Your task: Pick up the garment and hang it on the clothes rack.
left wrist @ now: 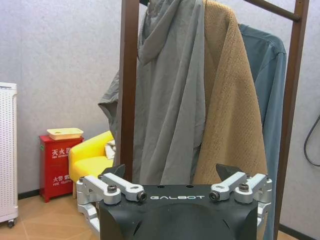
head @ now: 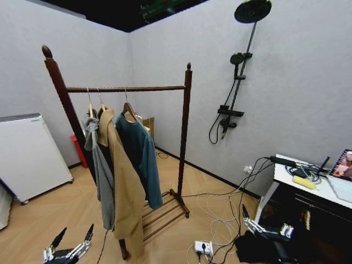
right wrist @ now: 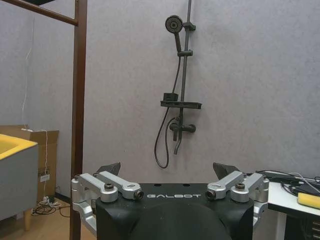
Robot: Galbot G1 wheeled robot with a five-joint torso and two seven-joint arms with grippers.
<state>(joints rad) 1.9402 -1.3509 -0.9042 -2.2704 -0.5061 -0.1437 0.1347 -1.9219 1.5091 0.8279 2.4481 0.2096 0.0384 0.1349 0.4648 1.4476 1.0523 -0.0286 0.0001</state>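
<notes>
The garment (head: 144,157), a teal-blue long-sleeved top on a wooden hanger (head: 129,111), hangs from the rail of the clothes rack (head: 185,132), rightmost of three garments. A tan coat (head: 125,187) and a grey hooded jacket (head: 102,176) hang beside it. My left gripper (head: 75,235) is low, in front of the rack's near post, open and holding nothing. My right gripper (head: 264,223) is low on the right, also open and holding nothing. The left wrist view looks past the left gripper (left wrist: 172,172) at the garment (left wrist: 267,85) behind the rack post (left wrist: 129,75). The right gripper (right wrist: 167,168) faces the shower on the wall.
A white appliance (head: 27,154) stands at the left wall and a red box (head: 78,149) behind the rack. A black shower pole (head: 239,82) is on the right wall. A desk (head: 297,179) sits right, with cables and a power strip (head: 203,247) on the floor.
</notes>
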